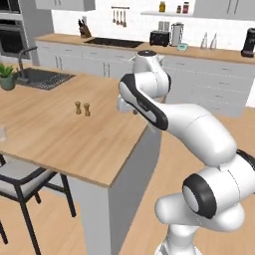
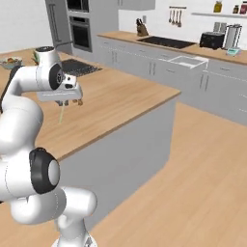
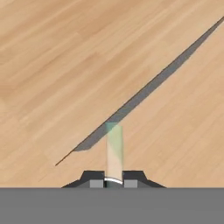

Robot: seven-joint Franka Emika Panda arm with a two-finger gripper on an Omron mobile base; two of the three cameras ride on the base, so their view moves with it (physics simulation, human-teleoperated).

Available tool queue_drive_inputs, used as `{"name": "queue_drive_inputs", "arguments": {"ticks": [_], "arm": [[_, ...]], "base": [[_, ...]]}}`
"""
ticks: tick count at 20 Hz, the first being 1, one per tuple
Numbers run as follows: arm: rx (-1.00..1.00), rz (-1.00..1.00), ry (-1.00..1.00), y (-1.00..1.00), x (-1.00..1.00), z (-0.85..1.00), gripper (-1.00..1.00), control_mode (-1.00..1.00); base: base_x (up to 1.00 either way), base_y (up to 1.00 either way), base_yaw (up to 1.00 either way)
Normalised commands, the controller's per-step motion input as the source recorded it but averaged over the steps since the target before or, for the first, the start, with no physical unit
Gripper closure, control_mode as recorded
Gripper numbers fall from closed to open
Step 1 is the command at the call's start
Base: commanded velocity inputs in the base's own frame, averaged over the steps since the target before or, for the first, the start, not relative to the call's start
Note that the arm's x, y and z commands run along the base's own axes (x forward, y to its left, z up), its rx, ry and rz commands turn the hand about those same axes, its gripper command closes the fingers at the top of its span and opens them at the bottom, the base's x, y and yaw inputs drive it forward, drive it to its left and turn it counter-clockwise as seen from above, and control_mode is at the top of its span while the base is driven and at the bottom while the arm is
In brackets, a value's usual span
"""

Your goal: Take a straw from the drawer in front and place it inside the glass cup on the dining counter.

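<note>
Apparently empty, glass cup (image 1: 2, 132) stands on dining counter (image 1: 74, 144).

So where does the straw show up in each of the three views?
Left base view: I cannot make it out; the arm covers the hand there.
Right base view: the straw hangs as a thin pale line below the hand, left of centre, over the dining counter.
Hand view: bottom centre, the straw rises from between the fingertips.
Shared landmark: the dining counter's light wood top, under the hand.
</note>
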Motion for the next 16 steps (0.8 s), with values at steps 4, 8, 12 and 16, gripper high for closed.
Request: {"name": "queue_drive_inputs", "arguments": {"ticks": [4,8,12,16], "arm": [[0.0,0.0,0.0,0.0,0.0,0.0,1.0,1.0],[0.0,0.0,0.0,0.0,0.0,0.0,1.0,1.0],[0.0,0.0,0.0,0.0,0.0,0.0,1.0,1.0],[0.0,0.0,0.0,0.0,0.0,0.0,1.0,1.0]], "base": [[-0.43,1.0,-0.49],[-0.34,1.0,-0.5],[-0.25,1.0,-0.49],[-0.25,1.0,-0.48]]}}
